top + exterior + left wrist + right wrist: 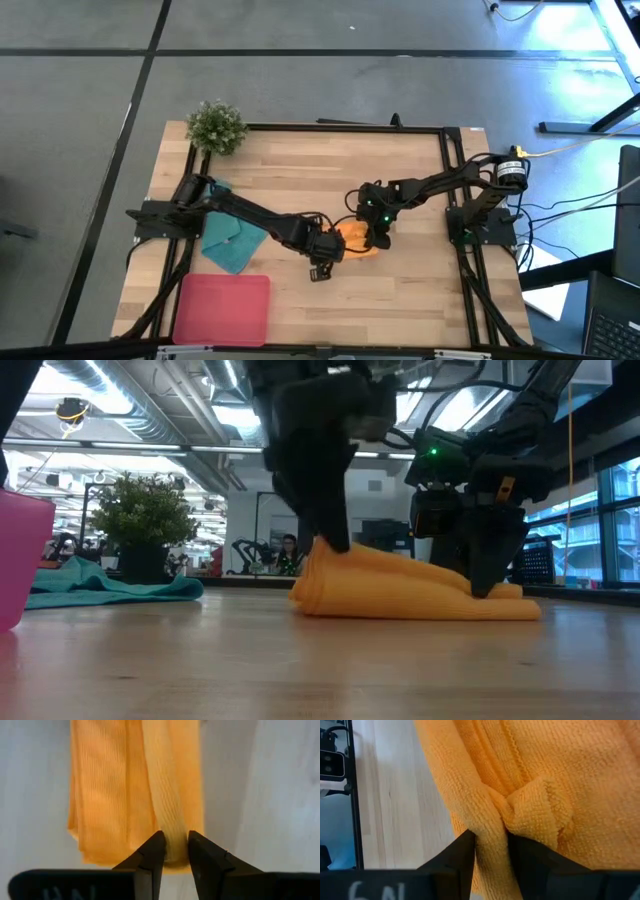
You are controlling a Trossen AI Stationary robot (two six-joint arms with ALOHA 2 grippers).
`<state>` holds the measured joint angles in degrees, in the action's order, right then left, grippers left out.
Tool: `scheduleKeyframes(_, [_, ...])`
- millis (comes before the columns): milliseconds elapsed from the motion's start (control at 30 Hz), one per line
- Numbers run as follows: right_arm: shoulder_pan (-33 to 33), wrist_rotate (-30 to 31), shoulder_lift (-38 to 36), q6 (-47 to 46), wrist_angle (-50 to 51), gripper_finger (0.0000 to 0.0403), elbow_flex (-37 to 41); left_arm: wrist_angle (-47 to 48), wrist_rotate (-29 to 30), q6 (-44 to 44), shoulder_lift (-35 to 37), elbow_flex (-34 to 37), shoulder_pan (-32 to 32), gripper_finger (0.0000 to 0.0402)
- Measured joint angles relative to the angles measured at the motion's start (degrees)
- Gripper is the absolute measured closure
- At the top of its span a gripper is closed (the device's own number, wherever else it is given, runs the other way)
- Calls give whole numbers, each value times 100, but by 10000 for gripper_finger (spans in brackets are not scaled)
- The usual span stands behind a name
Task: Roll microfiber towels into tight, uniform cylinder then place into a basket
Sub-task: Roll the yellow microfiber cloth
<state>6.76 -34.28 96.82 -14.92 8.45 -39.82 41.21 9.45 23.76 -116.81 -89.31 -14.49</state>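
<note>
Both my hands pinching the orange towel

Mid-tabletop, the ribbed, fuzzy orange towel (pixel 355 238) lies bunched into a loose roll; my left hand (pixel 175 851) and right hand (pixel 490 847) each reach down, grasping a fold.

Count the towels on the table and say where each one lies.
2. The orange towel lies bunched mid-table, between the left gripper and right gripper, which both pinch it. The teal towel lies on the left, above the basket. None looks hidden.
</note>
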Motion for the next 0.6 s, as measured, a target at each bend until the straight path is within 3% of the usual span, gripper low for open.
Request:
scheduleKeyframes(267, [0,9,0,-26,-26,281,1,48,290,-781,41,-251,-439,323])
scheduleKeyframes(600, [0,32,2,-29,-55,281,3,493,1774,-939,44,-471,-981,323])
